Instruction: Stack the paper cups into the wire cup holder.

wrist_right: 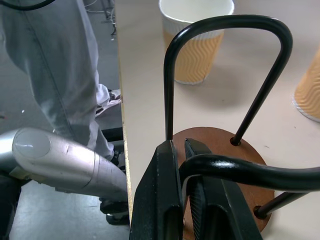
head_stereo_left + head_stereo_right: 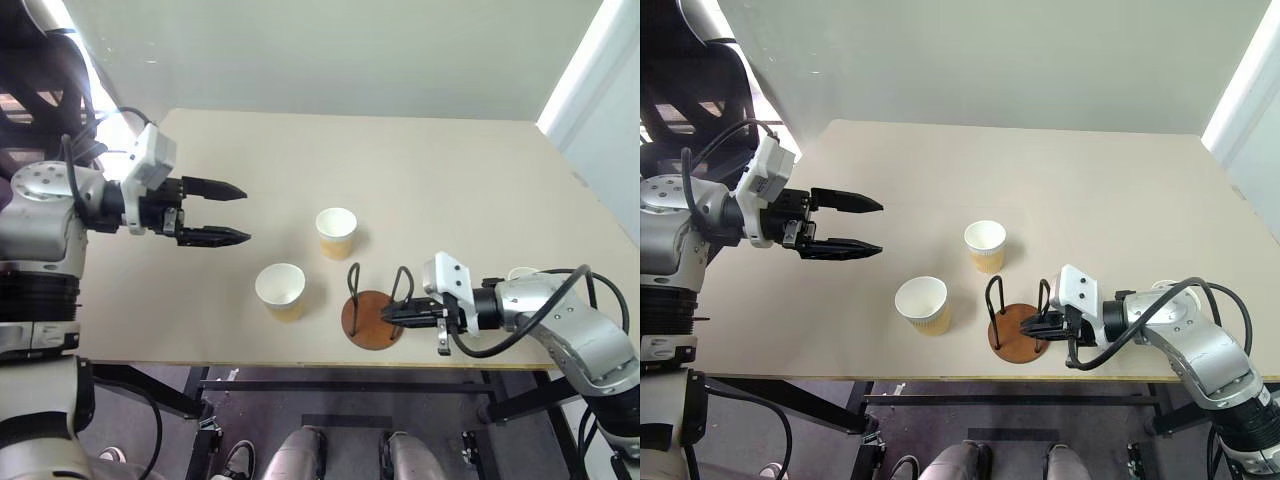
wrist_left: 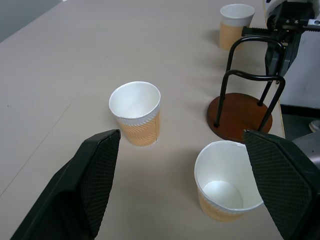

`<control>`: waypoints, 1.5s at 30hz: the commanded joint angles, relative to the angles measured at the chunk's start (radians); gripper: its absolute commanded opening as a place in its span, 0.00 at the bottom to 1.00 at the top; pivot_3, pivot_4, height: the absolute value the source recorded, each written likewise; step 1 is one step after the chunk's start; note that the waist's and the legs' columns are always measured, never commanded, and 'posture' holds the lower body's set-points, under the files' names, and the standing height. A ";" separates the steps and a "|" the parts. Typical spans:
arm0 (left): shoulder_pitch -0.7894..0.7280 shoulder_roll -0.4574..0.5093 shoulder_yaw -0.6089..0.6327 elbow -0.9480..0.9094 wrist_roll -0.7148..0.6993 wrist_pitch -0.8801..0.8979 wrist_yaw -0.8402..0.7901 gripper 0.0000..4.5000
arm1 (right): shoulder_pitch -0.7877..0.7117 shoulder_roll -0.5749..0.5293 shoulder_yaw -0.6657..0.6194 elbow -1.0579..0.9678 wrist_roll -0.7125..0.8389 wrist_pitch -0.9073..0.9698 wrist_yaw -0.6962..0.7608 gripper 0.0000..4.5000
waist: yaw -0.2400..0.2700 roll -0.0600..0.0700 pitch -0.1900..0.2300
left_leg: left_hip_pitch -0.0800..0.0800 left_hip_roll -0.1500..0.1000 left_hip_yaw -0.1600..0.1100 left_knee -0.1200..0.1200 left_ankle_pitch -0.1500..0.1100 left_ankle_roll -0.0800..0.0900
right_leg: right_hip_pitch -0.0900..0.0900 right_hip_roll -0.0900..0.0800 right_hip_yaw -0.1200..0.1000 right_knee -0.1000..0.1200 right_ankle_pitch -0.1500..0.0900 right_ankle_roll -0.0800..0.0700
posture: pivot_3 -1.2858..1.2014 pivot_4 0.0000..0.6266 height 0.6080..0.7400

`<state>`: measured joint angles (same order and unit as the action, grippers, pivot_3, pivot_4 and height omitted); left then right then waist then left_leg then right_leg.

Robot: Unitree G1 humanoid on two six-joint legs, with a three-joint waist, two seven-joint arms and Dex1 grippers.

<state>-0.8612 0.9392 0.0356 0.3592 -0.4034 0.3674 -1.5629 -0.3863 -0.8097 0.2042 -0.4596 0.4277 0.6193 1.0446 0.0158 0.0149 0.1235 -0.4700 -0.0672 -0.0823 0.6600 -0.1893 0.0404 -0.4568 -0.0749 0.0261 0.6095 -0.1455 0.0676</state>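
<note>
Nothing stacked yet: the wire cup holder (image 2: pixel 372 318) stands empty near the table's (image 2: pixel 450 180) front edge.
Right gripper (image 2: pixel 392 314) is pinched shut on one of its wire loops; left gripper (image 2: pixel 238 212) hovers with fingers wide. Three paper cups (image 3: pixel 136 113) sit loose on the table, two just beside the holder.

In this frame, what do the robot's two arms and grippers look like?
Both arms have silver-grey metal shells with black joints and loose black cables looping along them. Each wrist carries a white boxy block. The left gripper and right gripper each have two long black tapering fingers; the left wrist view shows the inner pads with a fine cross-hatched texture.
</note>
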 commanded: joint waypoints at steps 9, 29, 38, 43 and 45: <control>-0.030 0.014 0.016 -0.005 0.001 -0.006 -0.003 0.93 | -0.034 -0.004 0.021 0.031 -0.058 -0.060 0.030 0.39 | 0.000 0.000 0.000 | 0.000 0.000 0.000 0.000 0.000 0.000 | 0.000 0.000 0.000 0.000 0.000 0.000 | 0.52 0.24 1.00; -0.064 0.039 0.013 0.045 -0.014 -0.031 -0.051 0.93 | 0.049 -0.487 -0.488 -0.139 0.104 0.124 0.242 0.99 | 0.002 0.000 0.000 | -0.001 0.000 0.000 -0.005 -0.001 -0.001 | -0.001 0.000 0.001 -0.001 -0.003 -0.002 | 0.52 0.24 1.00; -0.030 0.009 0.005 0.020 -0.022 -0.024 -0.047 0.93 | 0.266 -0.566 -0.601 -0.013 -0.043 0.026 0.293 0.99 | 0.003 0.000 0.000 | -0.001 0.000 -0.001 -0.008 -0.002 -0.001 | -0.002 0.000 0.000 -0.001 -0.008 0.000 | 0.52 0.24 1.00; -0.010 0.008 0.015 -0.024 -0.039 0.004 -0.043 0.93 | 0.318 -0.551 -0.534 0.075 -0.102 -0.060 0.272 0.99 | 0.002 0.000 0.000 | 0.000 -0.001 0.000 -0.008 -0.002 0.000 | -0.001 -0.001 0.000 -0.001 -0.008 0.004 | 0.52 0.24 1.00; 0.003 0.015 0.022 -0.045 -0.046 0.016 -0.041 0.93 | 0.326 -0.548 -0.508 0.101 -0.119 -0.089 0.270 0.99 | 0.001 0.000 0.000 | 0.000 -0.001 0.000 -0.008 -0.001 0.001 | -0.001 0.000 0.001 -0.001 -0.007 0.006 | 0.52 0.24 1.00</control>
<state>-0.8583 0.9343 0.0277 0.3493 -0.4287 0.3731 -1.5807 -0.0563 -1.3546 -0.3084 -0.3723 0.3278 0.5612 1.3197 0.0172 0.0147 0.1237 -0.4701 -0.0680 -0.0824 0.6521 -0.1903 0.0414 -0.4575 -0.0754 0.0271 0.6085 -0.1520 0.0741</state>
